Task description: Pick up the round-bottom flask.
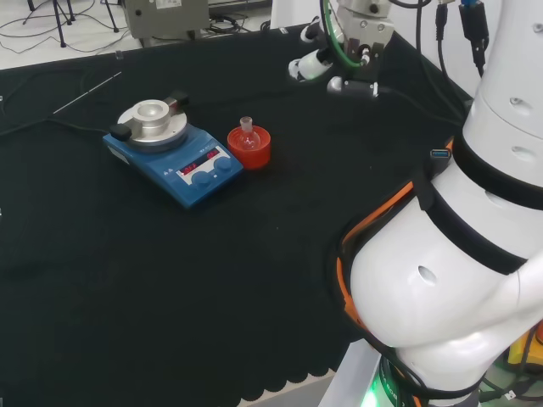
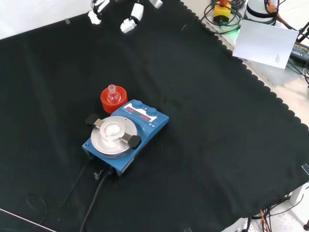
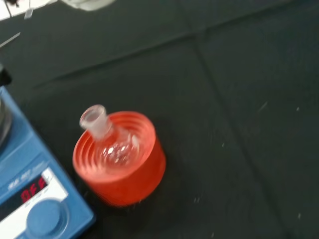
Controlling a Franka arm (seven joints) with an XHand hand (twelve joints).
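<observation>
A small clear round-bottom flask [image 1: 247,136] sits neck-up in a red ribbed stand [image 1: 249,153] on the black cloth, just right of a blue stirrer plate in the head view. The front view has the flask [image 2: 113,94] in its stand [image 2: 104,103] behind the plate. The hand [image 1: 312,64] hovers well beyond and to the right of the flask, fingers spread and relaxed, holding nothing. In the front view its fingertips [image 2: 131,23] hang at the top edge, far from the flask. Up close, the wrist view looks down on the flask [image 3: 107,142] and the stand [image 3: 127,181].
A blue stirrer plate [image 1: 182,165] with a round metal top stands beside the stand, its cable [image 2: 94,198] trailing toward the front view's near edge. A thin glass rod [image 1: 85,91] lies at the back left in the head view. The arm's white links [image 1: 458,271] bulk at the right.
</observation>
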